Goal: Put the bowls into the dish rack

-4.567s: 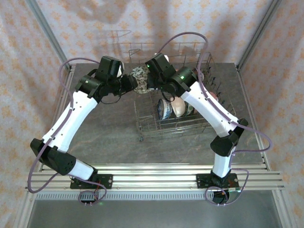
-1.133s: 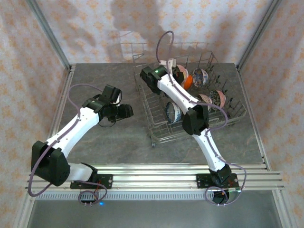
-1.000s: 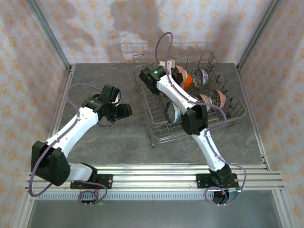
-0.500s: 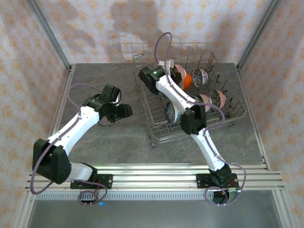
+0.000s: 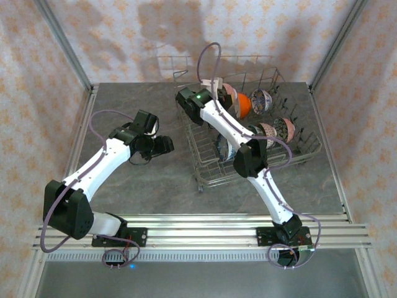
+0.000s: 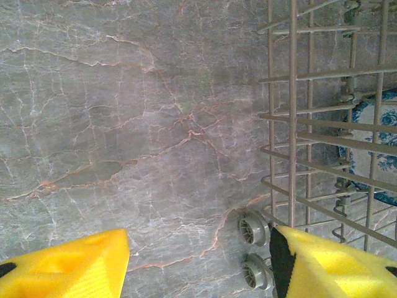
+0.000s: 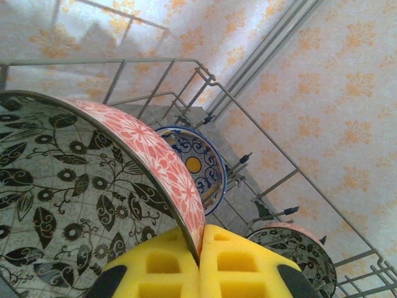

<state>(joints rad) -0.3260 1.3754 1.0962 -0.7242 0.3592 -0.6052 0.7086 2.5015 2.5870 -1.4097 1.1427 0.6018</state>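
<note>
My right gripper is shut on the rim of a pink bowl with black leaves inside, held on edge over the far left of the dish rack. In the top view that pink bowl is beside the orange bowl and a blue-white bowl. Two more bowls stand at the rack's right. A blue bowl is partly under the arm. My left gripper hangs open and empty over the table, left of the rack.
The rack's two small grey wheels sit right by my left gripper's right finger. A blue-white bowl shows through the rack wires. Upright tines and another leaf-patterned bowl stand beyond the held bowl. Metal frame posts border the table.
Earlier both grippers met at a bowl by the rack's far left corner. Since then the left arm has drawn back. Over the last second the right gripper shifted slightly left with its bowl.
</note>
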